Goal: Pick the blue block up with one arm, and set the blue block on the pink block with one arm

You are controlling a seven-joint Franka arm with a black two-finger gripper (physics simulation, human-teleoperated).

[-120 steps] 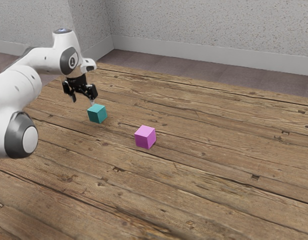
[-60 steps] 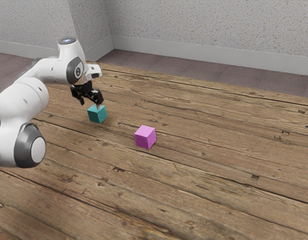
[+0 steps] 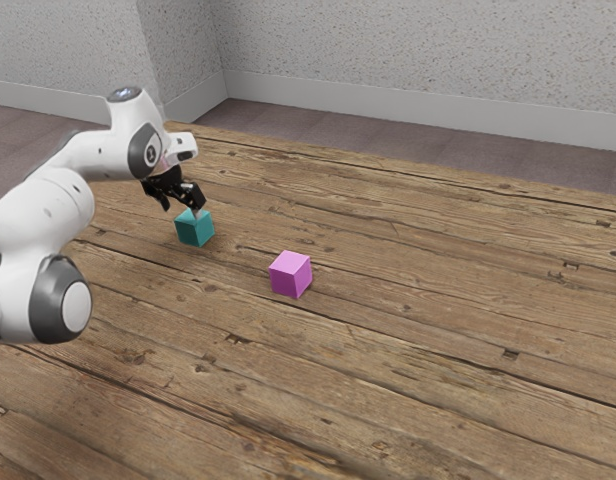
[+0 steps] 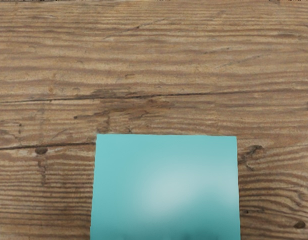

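Nearest, at the exterior view's left: the white arm (image 3: 48, 240), a bulky grey-capped joint low down, upper links arching up, then bending down toward the exterior view's right. Farther in, on the bare planks of the wooden counter (image 3: 408, 330): the pink block (image 3: 290, 274), sitting alone, nothing on top. Beyond it and toward the exterior view's left: the blue block (image 3: 194, 228), teal in shade, flat on the counter, apart from the pink block. Just above the blue block: the black tool (image 3: 179, 203), pointing down at a slight tilt, fingers spread apart, clamping nothing. In the wrist view: the blue block (image 4: 164, 185) close beneath the hand, top face square-on, wood grain around it. Farthest back: a strip of dull floor (image 3: 408, 135) and a speckled wall (image 3: 408, 50).
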